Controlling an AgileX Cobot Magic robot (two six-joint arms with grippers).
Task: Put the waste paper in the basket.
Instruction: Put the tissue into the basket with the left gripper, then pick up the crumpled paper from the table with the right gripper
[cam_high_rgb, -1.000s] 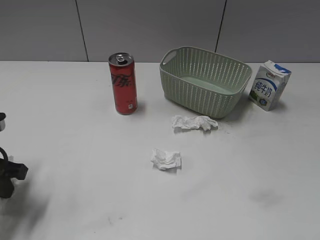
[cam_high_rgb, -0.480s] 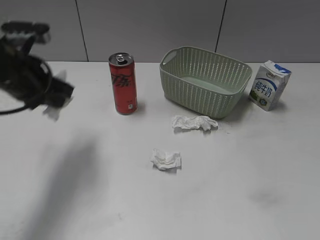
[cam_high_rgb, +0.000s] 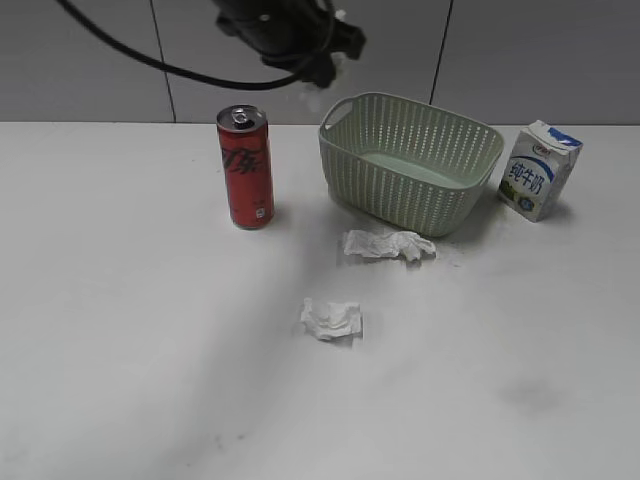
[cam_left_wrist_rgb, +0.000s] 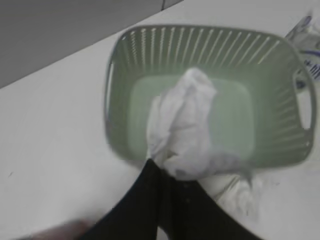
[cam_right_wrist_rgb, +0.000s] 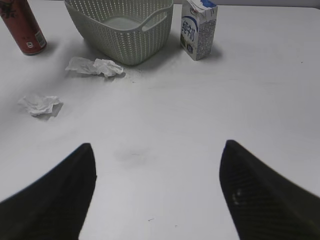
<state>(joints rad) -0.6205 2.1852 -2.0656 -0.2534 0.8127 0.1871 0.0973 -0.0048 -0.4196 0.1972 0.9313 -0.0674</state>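
The pale green basket (cam_high_rgb: 412, 162) stands at the back of the table; it also shows in the left wrist view (cam_left_wrist_rgb: 150, 55) and the right wrist view (cam_right_wrist_rgb: 120, 22). My left gripper (cam_high_rgb: 330, 50) is high above the basket's left rim, blurred, shut on a white waste paper wad (cam_left_wrist_rgb: 182, 130). Two more waste paper wads lie on the table: one just in front of the basket (cam_high_rgb: 388, 244) (cam_right_wrist_rgb: 95, 66), one nearer the front (cam_high_rgb: 332, 318) (cam_right_wrist_rgb: 40, 104). My right gripper (cam_right_wrist_rgb: 157, 155) is open and empty over bare table.
A red can (cam_high_rgb: 246, 167) stands left of the basket. A white-and-blue milk carton (cam_high_rgb: 540, 170) stands right of it, also in the right wrist view (cam_right_wrist_rgb: 198, 29). A grey wall runs behind the table.
My left arm has swung from the left front edge up and right with a paper wad, now above the basket's left rim. The wads on the table have not moved.
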